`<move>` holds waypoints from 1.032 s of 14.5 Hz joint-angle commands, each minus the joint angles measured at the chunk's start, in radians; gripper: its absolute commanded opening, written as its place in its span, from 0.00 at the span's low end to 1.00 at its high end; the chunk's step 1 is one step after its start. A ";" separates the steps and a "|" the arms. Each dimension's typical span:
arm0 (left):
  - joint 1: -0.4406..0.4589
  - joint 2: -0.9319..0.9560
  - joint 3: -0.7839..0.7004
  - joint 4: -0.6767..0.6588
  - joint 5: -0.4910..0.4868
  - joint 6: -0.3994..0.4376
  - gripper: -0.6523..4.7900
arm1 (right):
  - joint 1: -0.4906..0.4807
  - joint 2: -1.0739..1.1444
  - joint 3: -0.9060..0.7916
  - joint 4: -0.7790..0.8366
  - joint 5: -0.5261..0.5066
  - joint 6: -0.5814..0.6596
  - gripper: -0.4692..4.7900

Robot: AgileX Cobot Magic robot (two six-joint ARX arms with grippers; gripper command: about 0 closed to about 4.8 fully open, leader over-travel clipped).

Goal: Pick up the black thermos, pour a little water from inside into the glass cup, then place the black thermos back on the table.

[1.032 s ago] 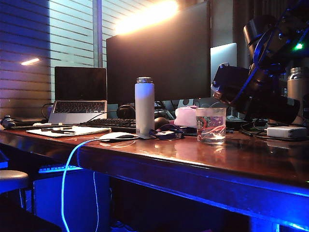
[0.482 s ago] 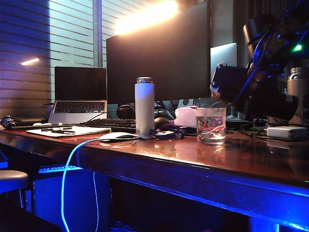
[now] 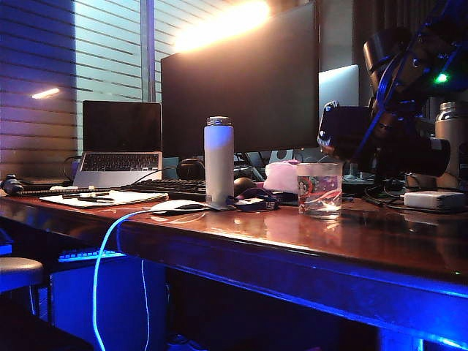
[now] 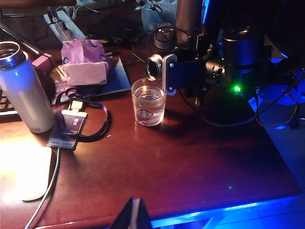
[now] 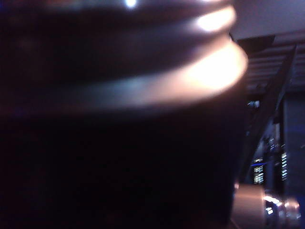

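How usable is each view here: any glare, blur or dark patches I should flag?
Exterior view: blown-out glare above the monitor, blue cast on the table edge, right arm a dark silhouette. Left wrist view: fairly sharp; glass cup and tilted black thermos readable, bright hotspot on the near wood. Right wrist view: the thermos fills the frame, blurred and almost black, with a smeared highlight on its rim.

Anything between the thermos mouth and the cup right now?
Nothing visible. The right tool holds the black thermos tipped on its side, its metal mouth just above the far rim of the glass cup, with only open air between them. The left tool is on the near side, clear of them.
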State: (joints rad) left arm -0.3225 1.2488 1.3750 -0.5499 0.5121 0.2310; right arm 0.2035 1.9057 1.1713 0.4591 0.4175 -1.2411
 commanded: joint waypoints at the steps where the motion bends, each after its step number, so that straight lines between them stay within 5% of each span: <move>1: 0.000 -0.003 0.006 0.013 0.007 -0.003 0.11 | 0.000 -0.015 0.014 0.069 0.006 -0.071 0.16; 15: 0.000 -0.003 0.005 0.013 0.007 -0.003 0.11 | 0.001 -0.015 0.014 0.069 -0.001 -0.083 0.17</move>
State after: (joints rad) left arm -0.3229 1.2484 1.3750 -0.5499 0.5121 0.2310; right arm 0.2035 1.9057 1.1713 0.4656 0.4152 -1.3212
